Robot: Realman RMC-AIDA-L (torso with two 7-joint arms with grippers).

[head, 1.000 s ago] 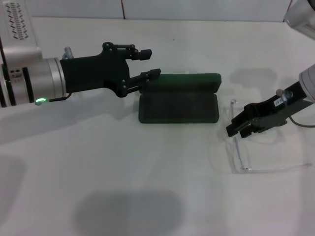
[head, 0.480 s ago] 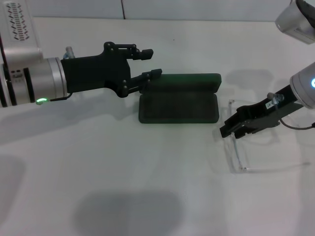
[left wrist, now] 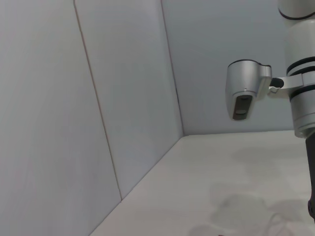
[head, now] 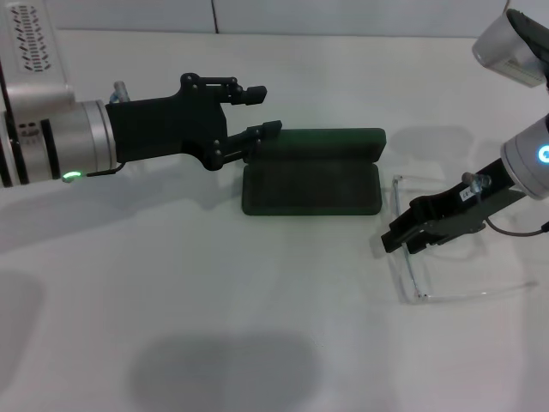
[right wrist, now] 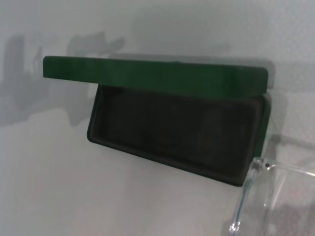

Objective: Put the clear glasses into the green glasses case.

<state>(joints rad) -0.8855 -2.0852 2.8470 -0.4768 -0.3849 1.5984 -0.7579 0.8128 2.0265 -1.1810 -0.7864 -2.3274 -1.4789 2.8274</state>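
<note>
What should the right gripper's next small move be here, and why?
Probably close the right gripper's fingers on the clear glasses. The right gripper sits at their case-side end, the case lies open beside them, and the left gripper is at its lid's far end.

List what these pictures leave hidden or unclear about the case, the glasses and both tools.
- Head view: whether the right tool grips the clear glasses; its dark fingers overlap the clear frame.
- Head view: whether the left tool touches the lid of the green glasses case.
- Right wrist view: the glasses are cut off by the edge.
- Left wrist view: shows neither case nor glasses.
</note>
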